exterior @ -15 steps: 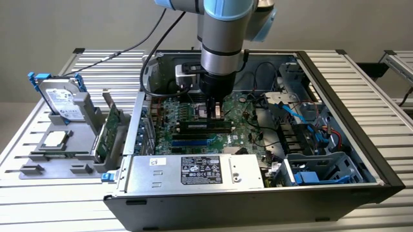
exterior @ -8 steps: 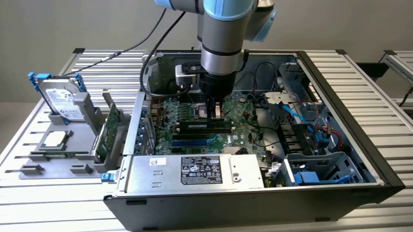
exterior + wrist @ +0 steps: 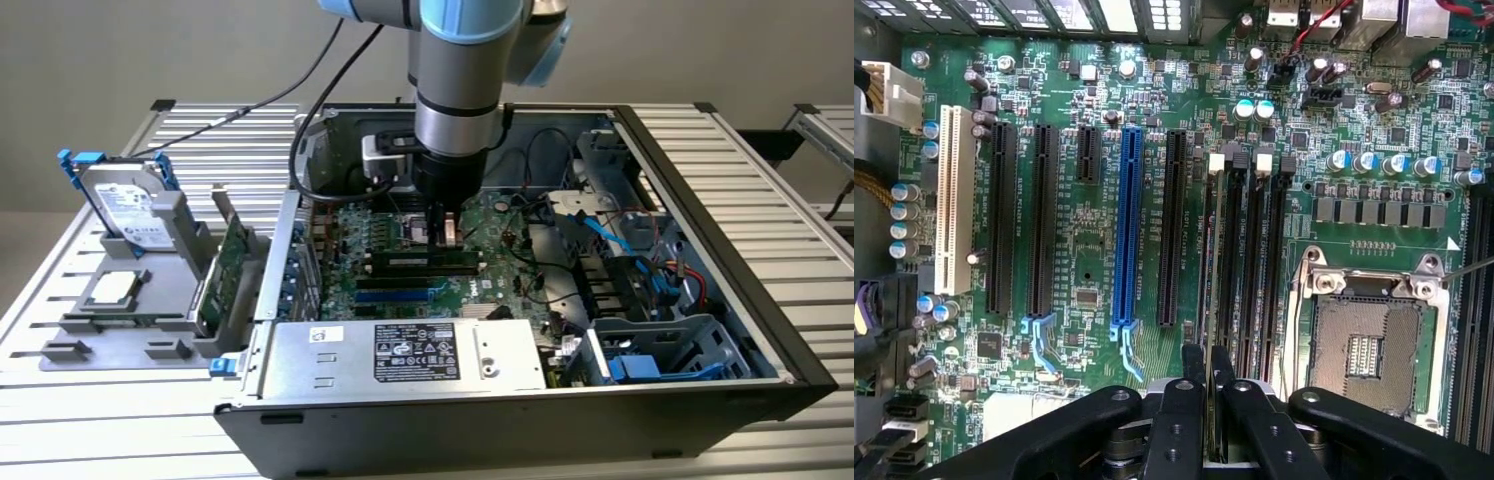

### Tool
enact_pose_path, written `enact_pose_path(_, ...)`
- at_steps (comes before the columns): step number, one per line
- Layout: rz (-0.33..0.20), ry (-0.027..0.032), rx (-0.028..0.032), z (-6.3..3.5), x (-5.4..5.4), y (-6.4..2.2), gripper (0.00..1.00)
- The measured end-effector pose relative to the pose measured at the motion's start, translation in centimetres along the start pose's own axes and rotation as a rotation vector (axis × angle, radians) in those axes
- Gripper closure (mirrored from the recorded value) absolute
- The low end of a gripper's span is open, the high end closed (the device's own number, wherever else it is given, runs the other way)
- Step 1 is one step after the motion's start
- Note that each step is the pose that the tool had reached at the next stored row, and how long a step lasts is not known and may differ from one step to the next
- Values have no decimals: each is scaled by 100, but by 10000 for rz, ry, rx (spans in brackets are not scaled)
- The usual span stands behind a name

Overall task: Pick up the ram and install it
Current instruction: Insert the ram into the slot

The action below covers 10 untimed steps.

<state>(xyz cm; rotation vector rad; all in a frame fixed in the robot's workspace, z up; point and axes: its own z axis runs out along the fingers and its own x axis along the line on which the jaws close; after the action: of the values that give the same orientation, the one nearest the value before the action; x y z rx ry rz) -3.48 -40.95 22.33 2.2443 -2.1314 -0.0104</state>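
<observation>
Pinching the ram (image 3: pixel 1215 290) edge-on, the gripper (image 3: pixel 1209 365) is nearly closed, its fingers (image 3: pixel 1179 420) clamped on both faces of the thin green stick. The ram's long axis runs parallel to the black memory slots (image 3: pixel 1269 260), and it lines up with the slot farthest from the socket (image 3: pixel 1369 350). Whether it is seated cannot be told. In the exterior view the gripper (image 3: pixel 449 232) hangs low over the motherboard (image 3: pixel 350 225) inside the case (image 3: pixel 727 235).

Silver-grey tubular arm (image 3: pixel 461 90) that bore pale blue joint caps (image 3: pixel 367 8), black cable (image 3: pixel 274 100) that trailed left, black pincer (image 3: pixel 1209 370) that carried round screws (image 3: pixel 1176 385)
</observation>
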Motion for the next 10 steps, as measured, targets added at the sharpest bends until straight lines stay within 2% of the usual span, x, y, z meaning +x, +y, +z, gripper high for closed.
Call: enact_pose_path(10, 1, 21, 3, 14, 0, 3, 86)
